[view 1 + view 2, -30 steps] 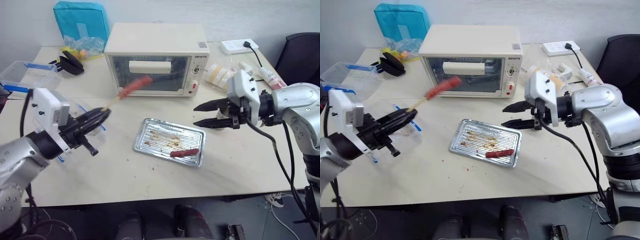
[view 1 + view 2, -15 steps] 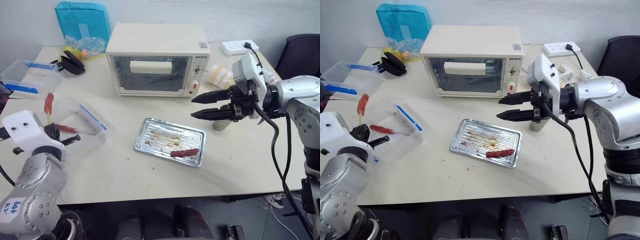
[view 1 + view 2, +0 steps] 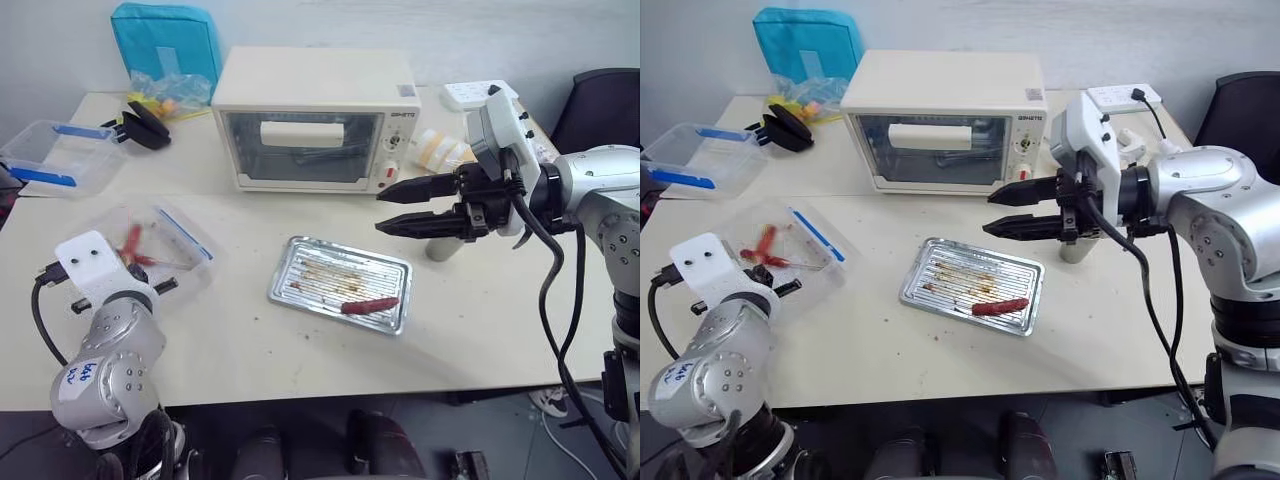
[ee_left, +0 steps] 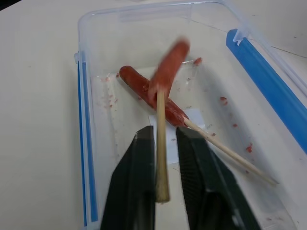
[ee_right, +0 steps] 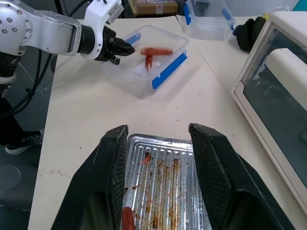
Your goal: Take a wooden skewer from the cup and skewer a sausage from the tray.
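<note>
My left gripper (image 4: 165,134) reaches into a clear blue-clipped plastic box (image 3: 190,240). Its fingers stand slightly apart, with a wooden skewer (image 4: 162,153) loose between them. A blurred sausage (image 4: 170,64) sits on that skewer's tip. Another skewered sausage (image 4: 144,88) lies on the box floor. The silver tray (image 3: 300,262) lies mid-table with one sausage (image 3: 368,305) at its near right corner. Above the tray's right end my right gripper (image 3: 383,212) hovers open and empty, pointing left. The steel cup (image 3: 440,247) stands just behind it, partly hidden.
A cream toaster oven (image 3: 315,115) stands behind the tray. At the far left are a second clear box (image 3: 50,155) and a teal bag (image 3: 165,40). A wrapped cup stack (image 3: 440,150) and a power strip (image 3: 470,92) sit back right, beside a black chair (image 3: 605,100).
My left arm swung down and left, carrying the skewered sausage from in front of the oven into the clear box, and its fingers have eased apart. My right gripper drifted slightly up and left.
</note>
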